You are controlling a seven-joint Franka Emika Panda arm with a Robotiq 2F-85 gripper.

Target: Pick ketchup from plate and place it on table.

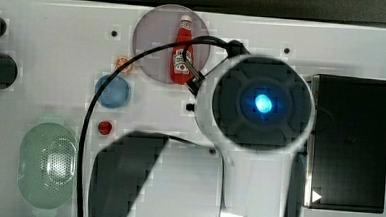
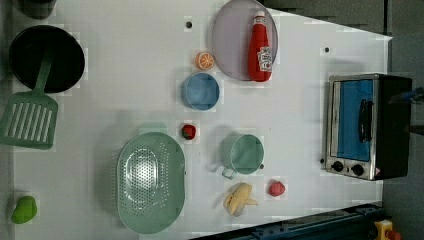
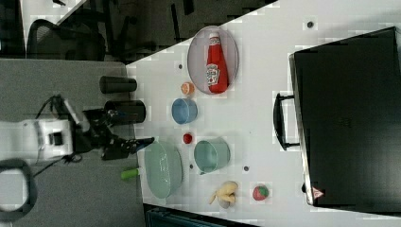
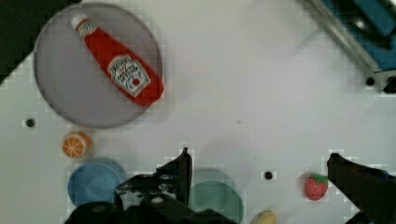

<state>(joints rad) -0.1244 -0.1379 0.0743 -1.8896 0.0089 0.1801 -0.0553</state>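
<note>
- The ketchup (image 4: 116, 70) lies flat on the plate (image 4: 65, 93), cap toward the rim, untouched; in the wrist view it sits ahead of the tool (image 4: 257, 158) and off to one side, well apart from it.
- The tool is spread wide and holds nothing; both fingers (image 4: 182, 168) show with a few things on the worktop (image 4: 261, 84) between them.
- Nothing of the task looks done: reaching, grasping, lifting and setting down all remain.
- Nearer the tool lie an orange slice (image 4: 76, 144), a blue dish (image 4: 95, 182), a green cup (image 4: 217, 196) and what is probably a strawberry (image 4: 315, 186).
- Bare worktop beside the plate offers room for setting down.
</note>
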